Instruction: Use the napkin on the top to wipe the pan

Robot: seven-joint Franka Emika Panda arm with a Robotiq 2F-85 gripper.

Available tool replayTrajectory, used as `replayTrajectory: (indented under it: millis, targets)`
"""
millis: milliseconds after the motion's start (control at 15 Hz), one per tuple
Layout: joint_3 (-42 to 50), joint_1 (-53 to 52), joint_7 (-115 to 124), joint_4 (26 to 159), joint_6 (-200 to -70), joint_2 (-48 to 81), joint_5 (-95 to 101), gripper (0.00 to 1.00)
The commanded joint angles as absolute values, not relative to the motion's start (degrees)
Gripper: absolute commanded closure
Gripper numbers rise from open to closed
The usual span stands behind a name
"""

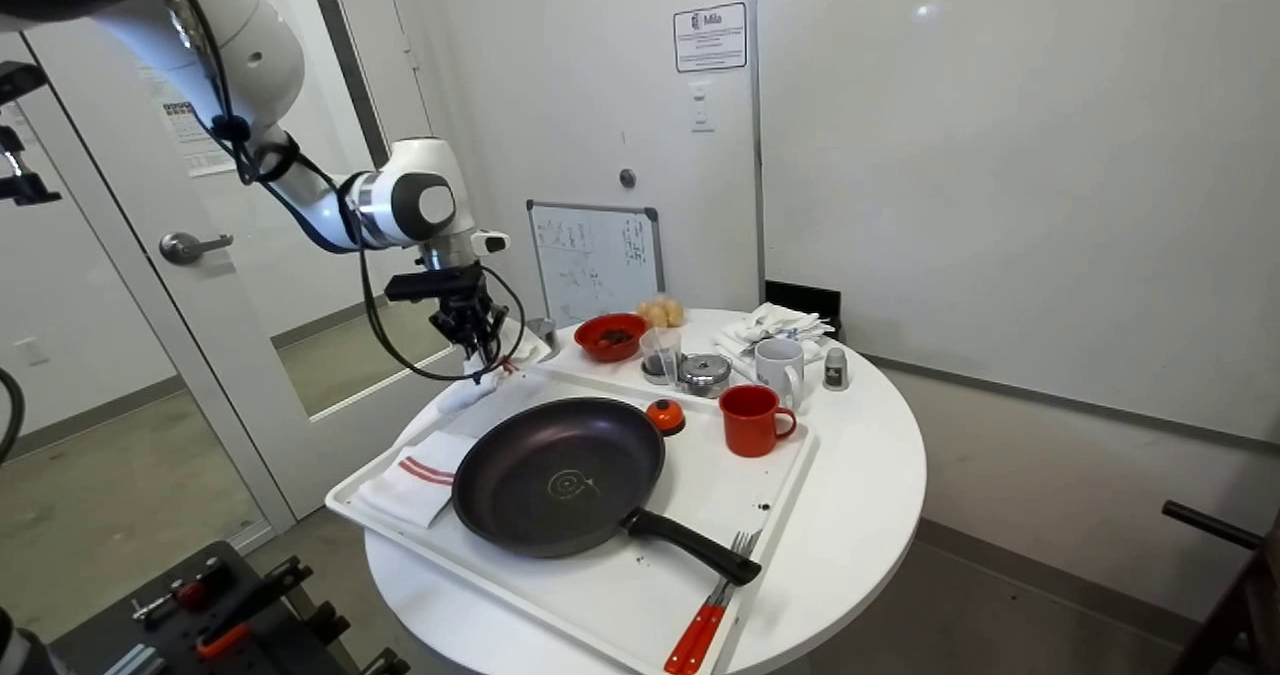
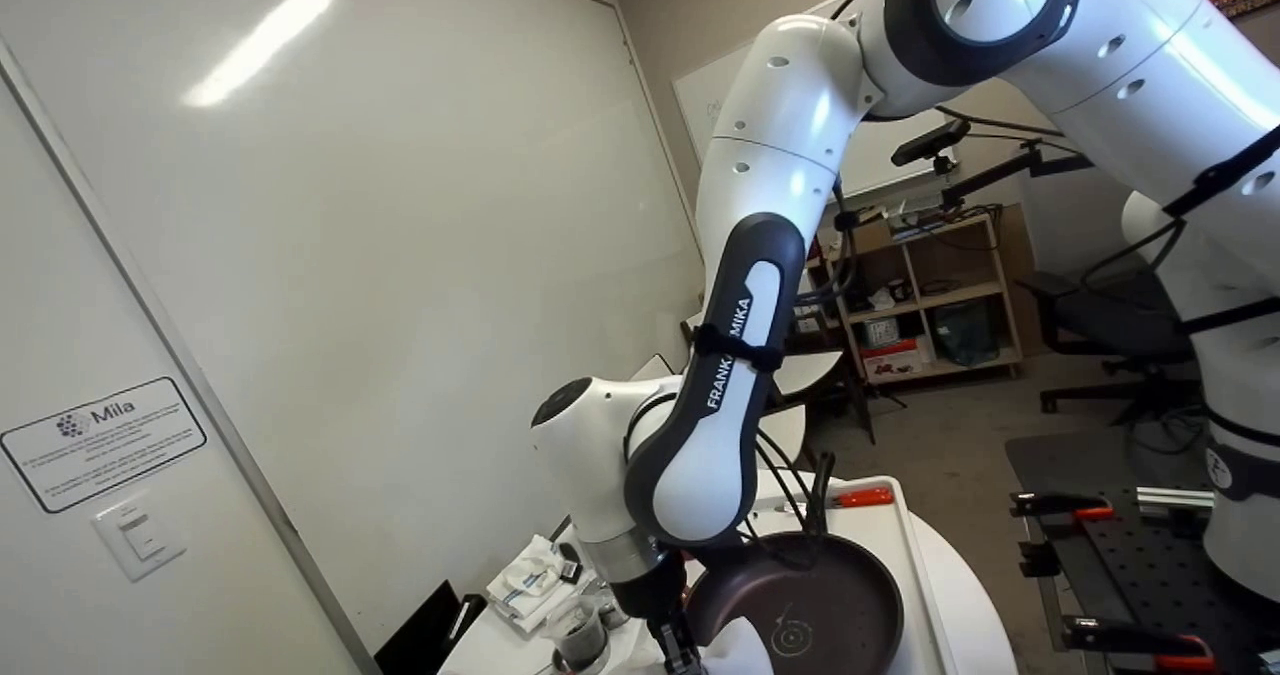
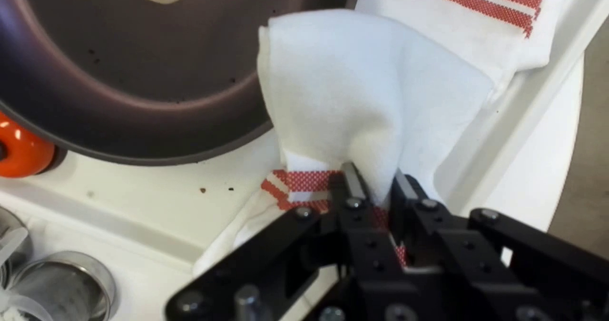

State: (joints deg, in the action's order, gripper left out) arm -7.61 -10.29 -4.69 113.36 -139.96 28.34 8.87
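Observation:
The black pan sits on the white tray with its handle pointing away from my gripper; it also shows in an exterior view and the wrist view. My gripper is shut on a white napkin with red stripes, bunched between the fingers. The napkin's front part hangs beside the pan and overlaps its rim in the wrist view. The gripper also shows in both exterior views. A folded napkin with red stripes lies flat on the tray beside the pan, also in the wrist view.
The tray rests on a round white table. An orange knob-like item and a red mug are near the pan. A fork and knife with red handles lie by the pan handle. A red bowl and jars stand behind.

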Motion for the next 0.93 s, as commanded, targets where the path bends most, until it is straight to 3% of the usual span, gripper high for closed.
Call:
replayTrajectory:
  millis: [0,867]
  targets:
    - [-7.7,-11.1,-6.0,104.9,-134.8,33.0,8.9,0.96]
    - [-9.6,-8.9,-11.6,85.8,-130.4,51.2,4.9,0.96]
